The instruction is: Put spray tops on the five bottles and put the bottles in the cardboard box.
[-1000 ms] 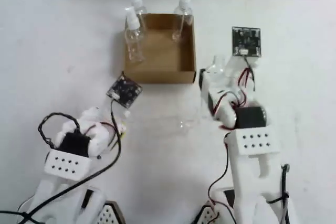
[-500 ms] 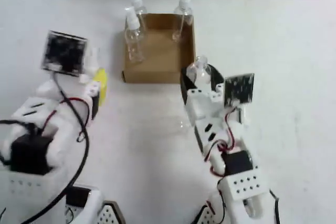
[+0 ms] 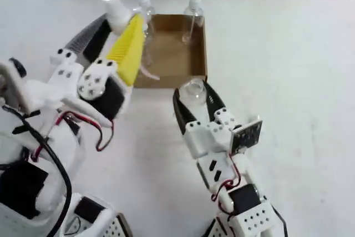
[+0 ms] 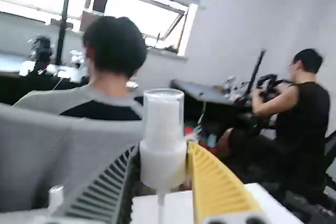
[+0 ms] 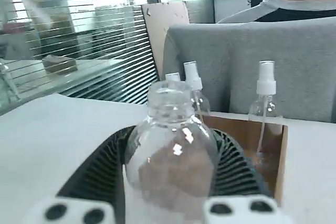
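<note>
Nearest me, my right gripper (image 3: 194, 97) has slid toward 9 o'clock and is clamped on the uncapped bottle (image 5: 172, 150), upright just at 6 o'clock of the cardboard box (image 3: 166, 80), while my left gripper (image 3: 120, 18) has swung up toward the box's 9 o'clock rim, pinching a spray top (image 4: 163, 150).

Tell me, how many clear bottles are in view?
4. An uncapped bottle in the right gripper, before the cardboard box; a capped one at its far right corner; two capped near its far left. More may be hidden.
</note>
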Available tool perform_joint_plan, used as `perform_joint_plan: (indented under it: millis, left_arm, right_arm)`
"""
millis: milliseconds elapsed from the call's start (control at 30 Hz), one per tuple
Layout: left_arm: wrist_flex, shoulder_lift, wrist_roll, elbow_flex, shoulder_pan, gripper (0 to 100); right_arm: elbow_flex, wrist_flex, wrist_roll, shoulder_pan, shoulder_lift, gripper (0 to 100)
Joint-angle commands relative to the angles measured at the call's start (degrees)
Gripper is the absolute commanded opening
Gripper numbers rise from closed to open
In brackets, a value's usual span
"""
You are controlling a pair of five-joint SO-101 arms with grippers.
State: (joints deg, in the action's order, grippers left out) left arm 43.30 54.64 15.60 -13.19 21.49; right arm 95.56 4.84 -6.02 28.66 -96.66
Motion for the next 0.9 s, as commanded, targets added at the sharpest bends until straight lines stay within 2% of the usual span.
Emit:
perform_joint_plan:
  millis: [0, 100, 233, 367, 500, 633, 867]
  left_arm:
    - [-9.2, -7.3, -4.9, 3.3, 6.0, 2]
    - [-9.7, -11.9, -10.5, 3.3, 10.6, 2]
    - [-9.5, -14.6, -11.0, 2.6, 16.0, 2]
    - [-8.0, -15.0, -11.3, 2.8, 18.1, 2]
    - [-4.8, -14.6, -11.4, 3.3, 17.8, 2]
    - [-2.1, -13.7, -15.3, 3.3, 16.7, 2]
    - [-1.4, -8.8, -15.3, 2.5, 13.3, 2]
  right_arm:
    - [1.4, -1.2, 0.3, 2.7, -2.1, 1.7]
    - [1.6, 1.2, 0.3, 3.7, -2.1, 1.7]
    - [1.6, 4.1, 0.3, 4.4, -2.2, 1.7]
    - [1.6, 4.2, 0.3, 4.1, -2.2, 1.7]
    - [1.6, 5.1, 0.3, 3.9, -1.8, 1.7]
    - [1.6, 6.4, 0.3, 3.9, -2.2, 1.7]
    - [1.6, 6.5, 0.3, 3.7, -2.2, 1.7]
